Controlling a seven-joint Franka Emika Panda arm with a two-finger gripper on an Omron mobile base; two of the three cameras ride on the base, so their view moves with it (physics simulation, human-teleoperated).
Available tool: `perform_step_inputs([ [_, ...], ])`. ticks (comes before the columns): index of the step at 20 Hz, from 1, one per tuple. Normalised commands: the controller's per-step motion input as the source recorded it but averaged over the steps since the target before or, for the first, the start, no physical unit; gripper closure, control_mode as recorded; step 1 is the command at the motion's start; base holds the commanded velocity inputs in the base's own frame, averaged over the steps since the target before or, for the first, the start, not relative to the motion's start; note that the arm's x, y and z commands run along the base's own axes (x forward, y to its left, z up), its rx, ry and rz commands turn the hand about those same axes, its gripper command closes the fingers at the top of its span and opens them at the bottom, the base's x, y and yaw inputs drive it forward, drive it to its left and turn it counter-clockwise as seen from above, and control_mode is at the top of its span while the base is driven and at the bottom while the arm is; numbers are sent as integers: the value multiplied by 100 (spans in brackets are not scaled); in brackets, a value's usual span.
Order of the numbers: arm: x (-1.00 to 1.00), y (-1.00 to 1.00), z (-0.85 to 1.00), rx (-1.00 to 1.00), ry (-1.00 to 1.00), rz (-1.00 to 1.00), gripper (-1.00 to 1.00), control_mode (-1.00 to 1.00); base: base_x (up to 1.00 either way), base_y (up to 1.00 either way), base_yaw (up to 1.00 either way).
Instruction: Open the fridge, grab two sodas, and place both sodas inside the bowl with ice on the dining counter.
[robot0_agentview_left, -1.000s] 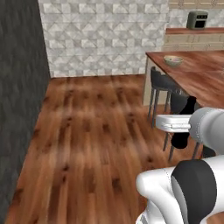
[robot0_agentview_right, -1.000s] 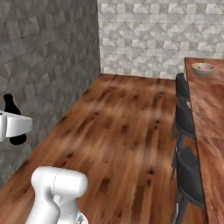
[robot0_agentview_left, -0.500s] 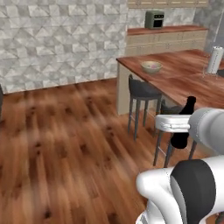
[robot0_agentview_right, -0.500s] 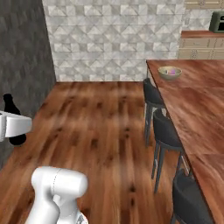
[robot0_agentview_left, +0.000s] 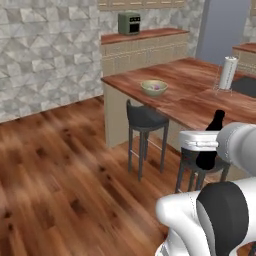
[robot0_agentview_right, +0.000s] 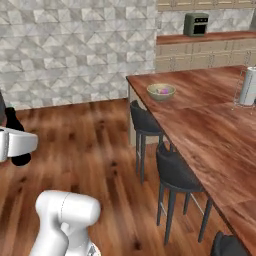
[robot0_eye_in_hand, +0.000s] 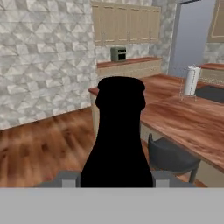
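My gripper (robot0_agentview_left: 207, 150) is shut on a dark near-black soda bottle (robot0_agentview_left: 214, 131) and holds it upright, low at the right of the left base view. The same bottle (robot0_agentview_right: 14, 129) and gripper (robot0_agentview_right: 18, 145) appear at the far left of the right base view. In the hand view the bottle (robot0_eye_in_hand: 118, 140) stands between my fingertips. The tan bowl (robot0_agentview_left: 154, 87) sits near the corner of the dining counter (robot0_agentview_left: 192, 97), with something purple and pale inside; the bowl (robot0_agentview_right: 161, 91) lies well ahead of the gripper. A plain blue-grey door panel rises behind the counter.
Dark stools (robot0_agentview_left: 145, 117) line the counter's near side, one (robot0_agentview_left: 197, 162) just below the gripper. A paper towel roll (robot0_agentview_left: 227, 72) stands by the inset sink (robot0_agentview_left: 246, 86). A toaster oven (robot0_agentview_left: 129, 22) sits on the wall counter. Wood floor (robot0_agentview_left: 55, 165) lies open to the left.
Both base views have swung round with the base, so the dining counter and bowl now show larger and nearer the middle. The bottle stays in the shut gripper.
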Motion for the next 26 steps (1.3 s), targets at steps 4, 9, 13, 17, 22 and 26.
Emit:
perform_step_inputs([
  [4, 0, 0, 0, 0, 0, 0, 100, 100, 97, 76, -41],
  [9, 0, 0, 0, 0, 0, 0, 100, 100, 99, 77, -41],
  [13, 0, 0, 0, 0, 0, 0, 100, 100, 100, 77, -41],
  [17, 0, 0, 0, 0, 0, 0, 100, 100, 99, 78, -40],
  [22, 0, 0, 0, 0, 0, 0, 100, 100, 95, 70, -45],
  [26, 0, 0, 0, 0, 0, 0, 100, 100, 89, 64, -47],
])
